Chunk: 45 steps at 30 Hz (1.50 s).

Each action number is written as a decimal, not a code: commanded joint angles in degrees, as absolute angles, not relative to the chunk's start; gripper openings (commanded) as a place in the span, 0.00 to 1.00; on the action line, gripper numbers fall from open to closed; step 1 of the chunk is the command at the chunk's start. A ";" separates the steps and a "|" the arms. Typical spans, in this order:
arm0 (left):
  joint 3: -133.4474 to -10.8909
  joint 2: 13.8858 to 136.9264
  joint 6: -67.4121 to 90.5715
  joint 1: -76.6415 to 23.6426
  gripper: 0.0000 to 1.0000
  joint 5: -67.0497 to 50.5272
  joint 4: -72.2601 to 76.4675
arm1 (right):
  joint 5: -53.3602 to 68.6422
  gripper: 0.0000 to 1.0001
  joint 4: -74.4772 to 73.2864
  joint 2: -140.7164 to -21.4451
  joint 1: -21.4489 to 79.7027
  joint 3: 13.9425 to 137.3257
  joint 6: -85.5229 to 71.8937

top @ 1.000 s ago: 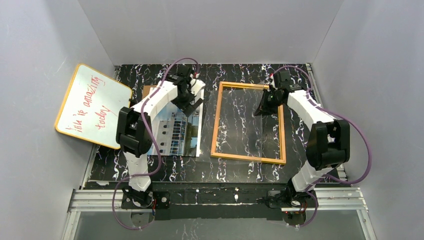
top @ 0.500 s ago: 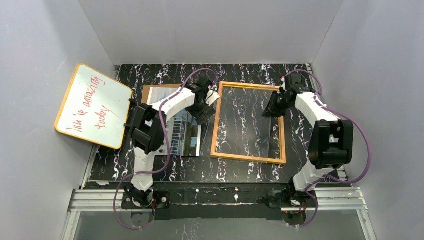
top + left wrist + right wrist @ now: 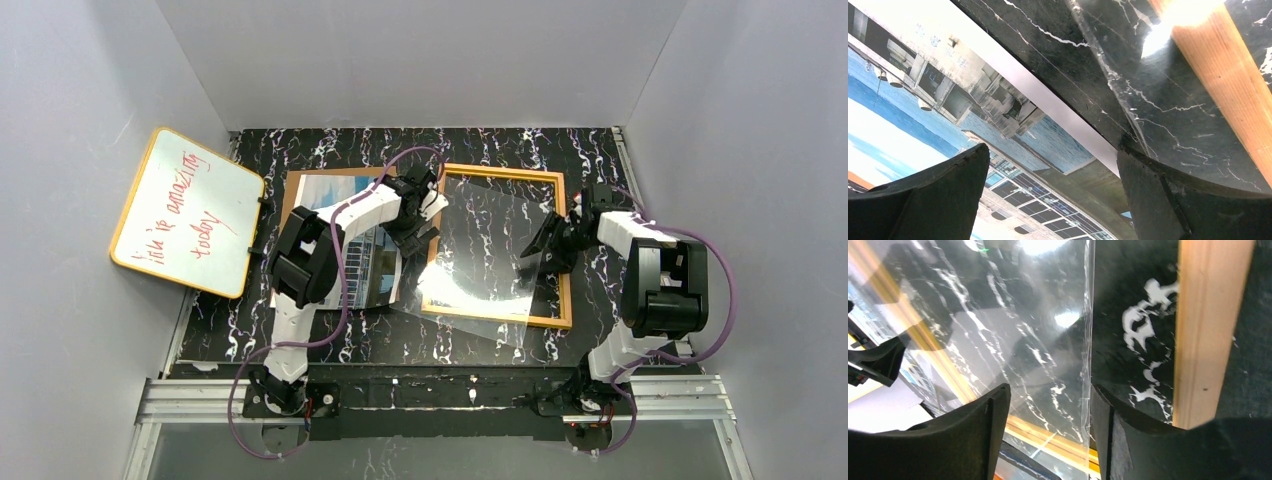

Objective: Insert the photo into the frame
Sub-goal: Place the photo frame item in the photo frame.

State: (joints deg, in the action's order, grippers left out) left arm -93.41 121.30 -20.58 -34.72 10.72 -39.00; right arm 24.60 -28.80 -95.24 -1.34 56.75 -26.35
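Note:
The photo (image 3: 375,272) lies face up on the table to the left of the frame (image 3: 495,317), partly under my left arm. In the left wrist view the photo (image 3: 973,115) fills the left side and the frame's orange bar (image 3: 1233,85) crosses the upper right. My left gripper (image 3: 420,222) hangs open, with nothing in it, over the gap between photo and frame. A clear pane (image 3: 480,262) lies skewed and tilted across the frame. The pane's edge (image 3: 1087,340) stands between the jaws of my open right gripper (image 3: 1050,400), beside the right finger. The right gripper (image 3: 552,245) is near the frame's right bar (image 3: 1205,330).
A yellow-edged whiteboard (image 3: 185,210) with red writing leans against the left wall. A brown board's edge (image 3: 291,190) peeks out under the photo's far left corner. The black marbled table (image 3: 330,340) is walled on three sides.
The left gripper moved right, from over the photo to the frame's left bar. The right gripper opened and drew nearer. The clear pane now lies skewed over the frame's near left corner.

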 commanded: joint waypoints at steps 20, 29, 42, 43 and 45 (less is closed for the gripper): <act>-88.10 118.90 -21.01 -35.44 0.97 11.74 -38.76 | 26.98 0.82 -30.72 -77.18 -2.55 38.98 -31.74; -88.35 118.52 -20.70 -35.57 0.97 11.19 -38.87 | 33.76 0.74 -21.19 -80.99 -2.48 34.03 -34.65; -87.97 118.82 -20.98 -35.60 0.97 10.38 -39.17 | 37.65 0.47 -6.54 -78.49 -2.55 29.59 -38.70; -88.09 118.85 -21.00 -35.60 0.97 10.06 -39.24 | 37.47 0.43 -5.22 -77.37 -2.55 29.10 -39.50; -88.22 118.90 -20.84 -35.60 0.97 9.41 -39.45 | 37.00 0.38 -2.41 -74.98 -2.55 28.36 -41.45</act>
State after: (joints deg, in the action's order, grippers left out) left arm -90.30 119.46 -21.02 -35.24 11.81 -36.18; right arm 36.80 -10.92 -79.96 -2.66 28.97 -37.93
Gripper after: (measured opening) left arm 0.969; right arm 0.415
